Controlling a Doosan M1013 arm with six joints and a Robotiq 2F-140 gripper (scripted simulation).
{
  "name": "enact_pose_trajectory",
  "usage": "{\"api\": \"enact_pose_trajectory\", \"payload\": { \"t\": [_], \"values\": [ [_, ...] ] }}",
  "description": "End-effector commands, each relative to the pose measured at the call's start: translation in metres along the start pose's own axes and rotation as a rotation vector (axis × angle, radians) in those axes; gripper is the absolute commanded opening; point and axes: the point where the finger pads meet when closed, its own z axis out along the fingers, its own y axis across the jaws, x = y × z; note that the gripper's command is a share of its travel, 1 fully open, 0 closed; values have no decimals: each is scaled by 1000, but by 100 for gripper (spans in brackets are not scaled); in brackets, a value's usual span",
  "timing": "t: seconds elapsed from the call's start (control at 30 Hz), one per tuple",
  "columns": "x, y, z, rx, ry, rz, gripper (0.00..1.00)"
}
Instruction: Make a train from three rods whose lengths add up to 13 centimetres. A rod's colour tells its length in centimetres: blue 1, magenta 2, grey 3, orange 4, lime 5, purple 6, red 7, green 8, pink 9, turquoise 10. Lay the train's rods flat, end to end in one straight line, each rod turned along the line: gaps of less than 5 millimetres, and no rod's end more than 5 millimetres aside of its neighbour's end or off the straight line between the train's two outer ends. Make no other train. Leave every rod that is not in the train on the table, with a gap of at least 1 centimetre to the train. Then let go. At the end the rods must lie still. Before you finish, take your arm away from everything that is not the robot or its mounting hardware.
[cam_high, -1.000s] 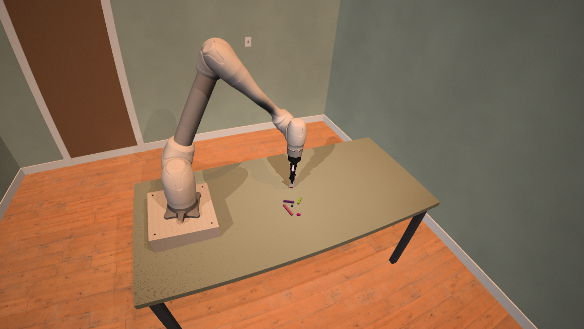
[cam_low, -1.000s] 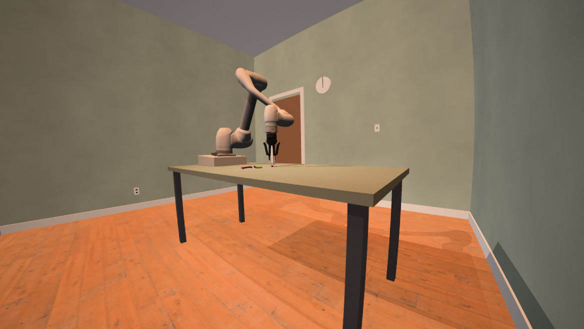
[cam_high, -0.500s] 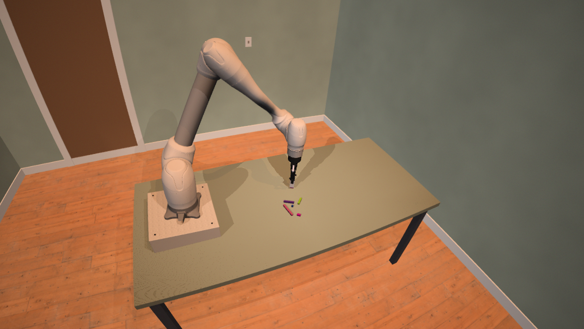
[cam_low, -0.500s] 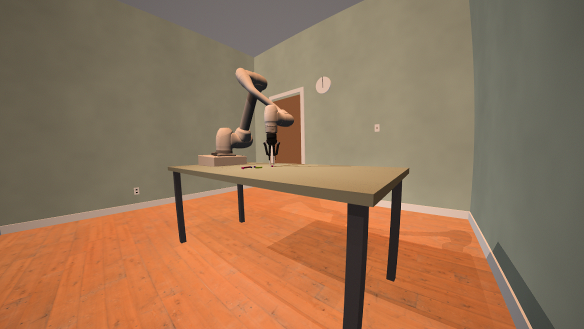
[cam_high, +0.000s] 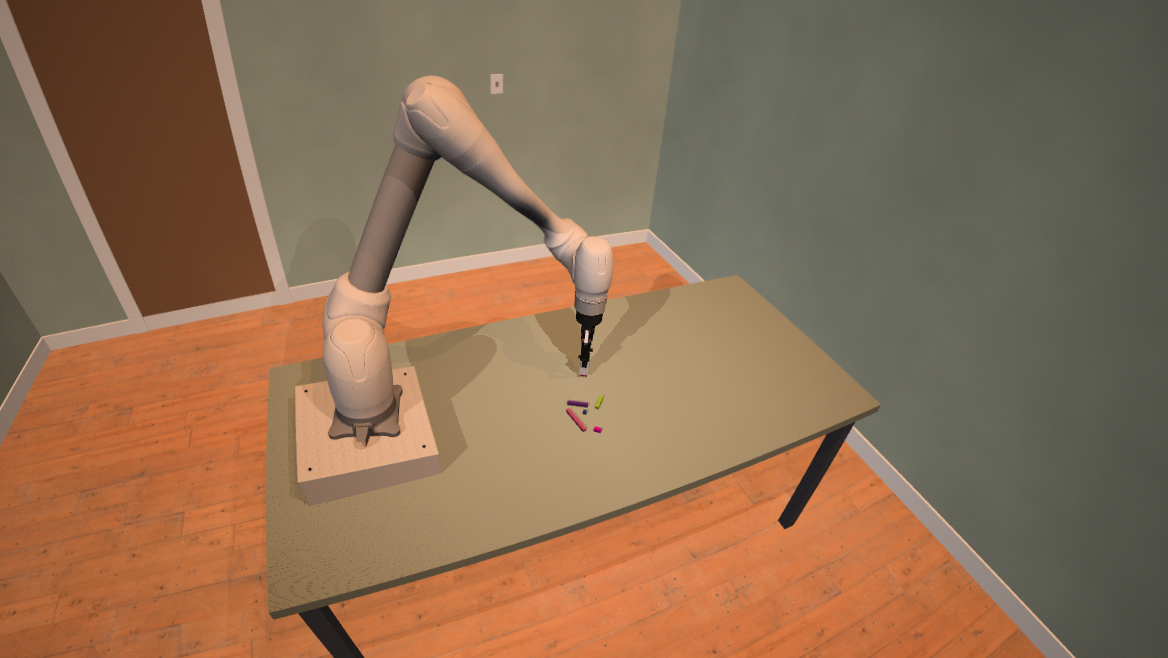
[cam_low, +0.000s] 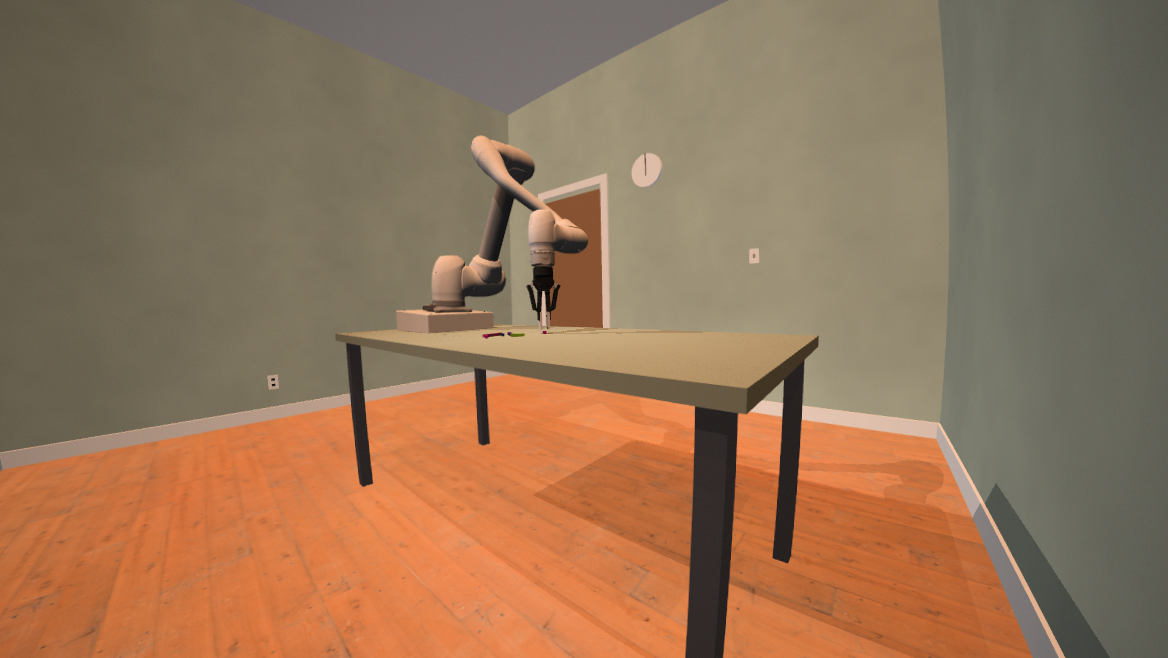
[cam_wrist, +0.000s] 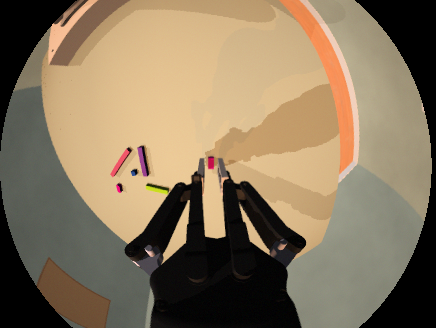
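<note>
A short magenta rod (cam_wrist: 212, 162) (cam_low: 544, 331) lies on the table (cam_high: 702, 359) between my fingertips. My gripper (cam_high: 583, 372) (cam_low: 544, 328) (cam_wrist: 211, 165) points straight down, low at the table. Its fingers stand narrow on either side of this rod, and I see no grip on it. A little nearer the front lies a loose cluster: a purple rod (cam_high: 577, 402) (cam_wrist: 142, 160), a reddish-pink rod (cam_high: 576, 419) (cam_wrist: 121, 163), a lime rod (cam_high: 599, 401) (cam_wrist: 157, 189), a small blue rod (cam_high: 584, 411) (cam_wrist: 134, 172) and a second short magenta rod (cam_high: 597, 429) (cam_wrist: 120, 188). None of them touch end to end.
The robot's base block (cam_high: 367, 457) stands on the table's left part. The table's right and front edges are far from the rods. A door and walls lie behind.
</note>
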Motion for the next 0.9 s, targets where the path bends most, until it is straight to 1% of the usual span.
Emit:
{"api": "enact_pose_trajectory", "payload": {
  "t": [0.0,0.87],
  "values": [
    [0,0,0,0,0,0,15],
    [0,0,17,0,0,0,15]
  ]
}}
